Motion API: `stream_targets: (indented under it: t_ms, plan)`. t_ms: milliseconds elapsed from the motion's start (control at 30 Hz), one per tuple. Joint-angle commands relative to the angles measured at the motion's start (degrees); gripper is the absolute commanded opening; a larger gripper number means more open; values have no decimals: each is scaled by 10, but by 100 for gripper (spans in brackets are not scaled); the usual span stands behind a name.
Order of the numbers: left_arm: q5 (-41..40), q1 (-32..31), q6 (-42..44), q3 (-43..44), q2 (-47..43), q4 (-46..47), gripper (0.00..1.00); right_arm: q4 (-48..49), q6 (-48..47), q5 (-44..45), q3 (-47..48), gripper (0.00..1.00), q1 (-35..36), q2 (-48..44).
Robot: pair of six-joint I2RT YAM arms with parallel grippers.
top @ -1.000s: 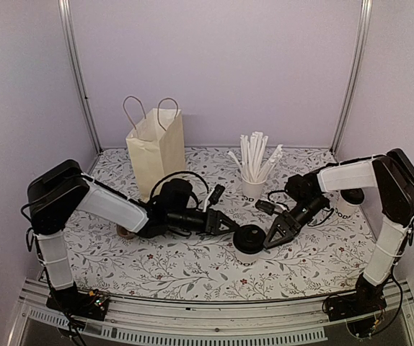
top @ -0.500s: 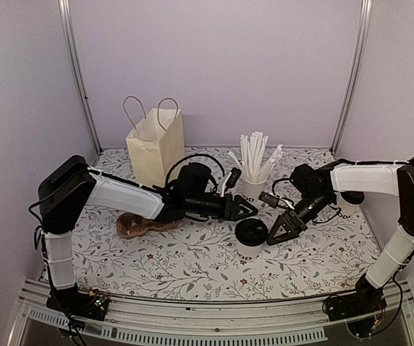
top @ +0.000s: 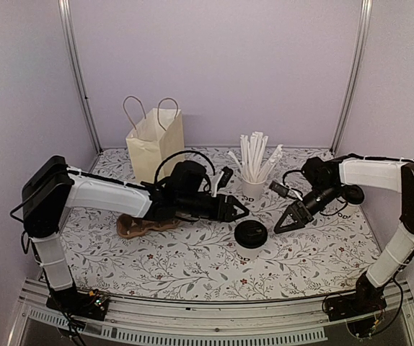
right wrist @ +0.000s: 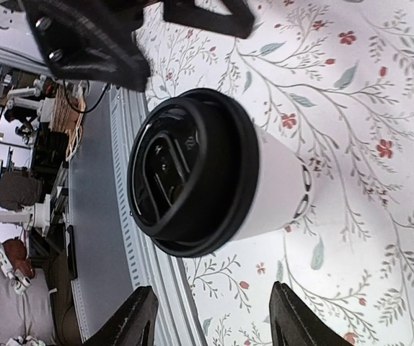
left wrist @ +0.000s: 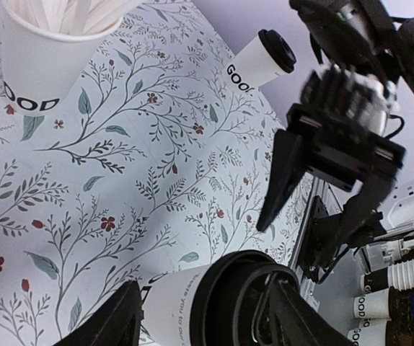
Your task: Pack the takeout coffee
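Two sets of fingers flank the coffee [top: 251,235]. It stands upright on the worktop [top: 192,268], near the middle, with its black lid on. Upright is the safe way for it, I think, because nothing can spill.

The left fingers [top: 240,210] are at its rear left and the right fingers [top: 282,223] at its right, and both point their tips toward the cup. Both sets stand wide and hold nothing. From above, neither seems to touch the cup. In the left wrist view the lid sits low between the left fingers, so I cannot tell how close they are.

The bag [top: 156,148] stands open at the back left, handles up, well apart from the coffee. It is on the left arm's side, so probably this arm should take the cup.

The straw cup [top: 252,187] stands just behind the coffee, so a careless lift could knock it.
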Motion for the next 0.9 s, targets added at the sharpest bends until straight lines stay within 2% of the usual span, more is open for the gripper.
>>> stream_targets:
  t_ms: [0, 267, 500, 867]
  plan:
    - [-26, -20, 7, -19, -42, -20, 63, 18, 6, -11, 2, 56, -46, -38]
    - [-18, -39, 0, 5, 8, -26, 63, 59, 54, -16, -10, 56, -48, -29]
    - [-2, -44, -5, -4, 42, -31, 55, 53, 49, -38, -6, 56, -39, 30]
    - [13, -44, -6, -21, 60, -39, 47, 38, 37, -64, 3, 57, -6, 70]
